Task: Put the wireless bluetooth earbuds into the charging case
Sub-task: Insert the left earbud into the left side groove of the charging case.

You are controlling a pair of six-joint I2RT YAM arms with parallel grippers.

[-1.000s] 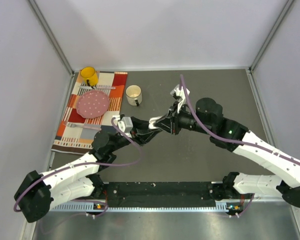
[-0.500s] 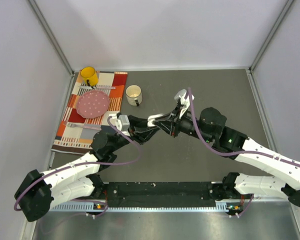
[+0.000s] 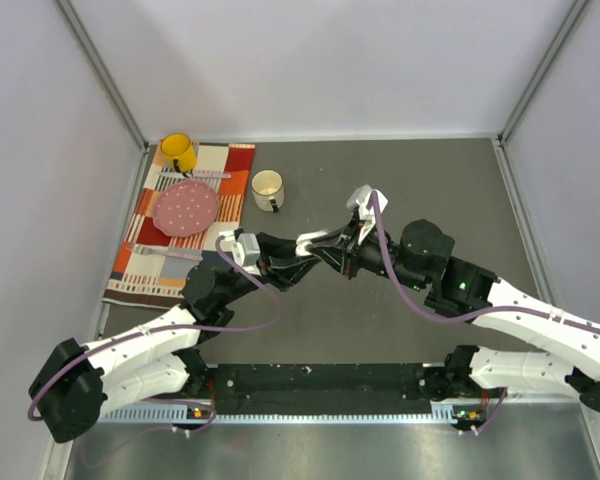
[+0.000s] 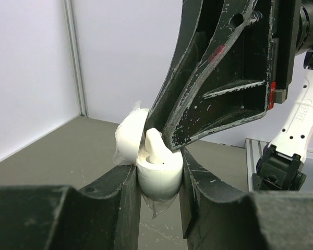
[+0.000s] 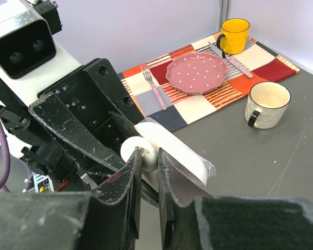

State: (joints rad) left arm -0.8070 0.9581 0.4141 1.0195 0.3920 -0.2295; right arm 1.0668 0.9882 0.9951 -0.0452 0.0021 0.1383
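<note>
**A:** What do the jaws have?

**B:** The left gripper (image 4: 157,173) is clamped tight on the body of the charging case (image 4: 159,185). The lid is tipped open to one side, and the case is held off the table (image 5: 281,166). The right gripper (image 5: 149,159) reaches in from the side, fingers almost together, tips against one earbud (image 4: 153,141).

**A:** Pinching it?

**B:** I cannot tell whether it is pinching or only pressing. The earbud sits in the case's well with one end pointing up, touching the right fingertip, directly above the left jaws.

**A:** So which step?

**B:** Seating, I judge. The bud is in but stands proud. Next comes a short, straight push along the well while the left holds steady, then a clean release that doesn't drag the bud out.

**A:** And around them?

**B:** Clear film (image 4: 157,209) clings to the case. Well apart are a white mug (image 5: 264,104) and a striped placemat (image 5: 261,57) with a pink dotted plate (image 5: 197,73) and a yellow mug (image 5: 235,34).
</note>
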